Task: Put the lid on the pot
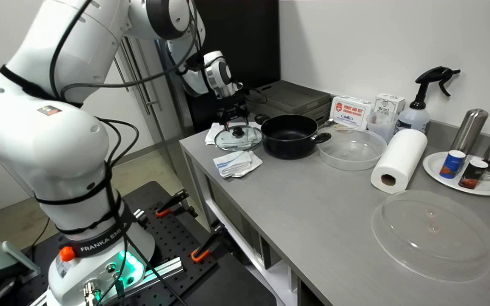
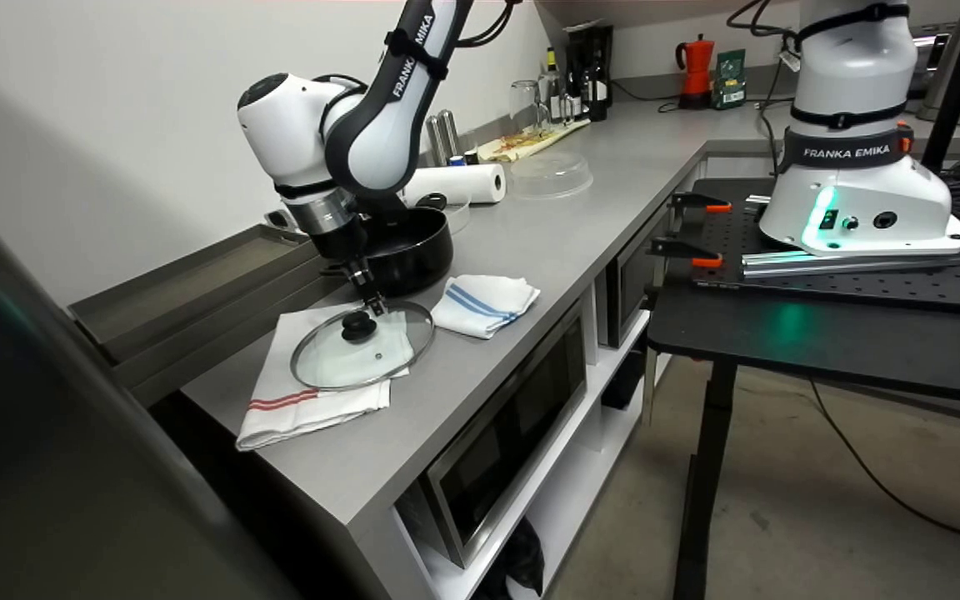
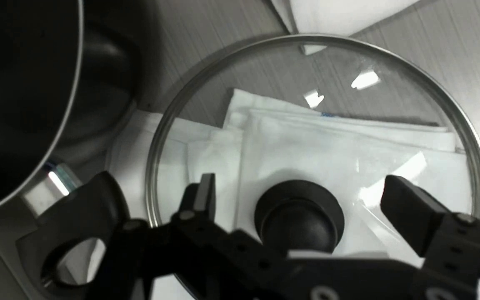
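The lid [image 1: 237, 142], clear glass with a metal rim and dark knob, lies on a folded white towel near the counter's end; it also shows in an exterior view [image 2: 367, 358] and in the wrist view [image 3: 340, 133]. The black pot [image 1: 289, 142] stands uncovered right beside it, also seen in an exterior view [image 2: 422, 262] and at the left of the wrist view [image 3: 19, 96]. My gripper [image 3: 300, 183] is open above the lid, its fingers apart on either side of the knob without touching it. It points down in both exterior views [image 1: 237, 124] [image 2: 373, 302].
A blue-striped towel [image 1: 237, 163] lies in front of the pot, and a red-striped towel [image 2: 297, 404] lies under the lid. A clear shallow dish [image 1: 351, 148] and a paper towel roll [image 1: 400, 159] stand beyond the pot. Grey stacked trays [image 1: 296, 95] stand behind. A large clear disc [image 1: 432, 238] lies farther along.
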Robot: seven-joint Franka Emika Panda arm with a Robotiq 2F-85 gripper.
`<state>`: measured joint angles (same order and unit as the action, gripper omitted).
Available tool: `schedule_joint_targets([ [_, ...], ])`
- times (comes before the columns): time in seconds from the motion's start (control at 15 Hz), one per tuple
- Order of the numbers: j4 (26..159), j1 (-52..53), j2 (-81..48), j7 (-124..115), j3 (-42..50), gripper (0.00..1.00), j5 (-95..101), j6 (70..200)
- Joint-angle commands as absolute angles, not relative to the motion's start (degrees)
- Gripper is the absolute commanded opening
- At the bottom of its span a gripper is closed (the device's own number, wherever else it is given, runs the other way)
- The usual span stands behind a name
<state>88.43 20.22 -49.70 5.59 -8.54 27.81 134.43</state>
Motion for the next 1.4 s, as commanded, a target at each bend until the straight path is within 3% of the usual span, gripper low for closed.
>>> schedule_joint_targets([
  [0.0, 81.2, 20.8, -55.1, 9.1, -8.5, 1.00, 24.9, 134.7],
  [1.33, 69.5, 18.2, -62.6, 15.1, -10.3, 1.00, 14.8, 135.2],
])
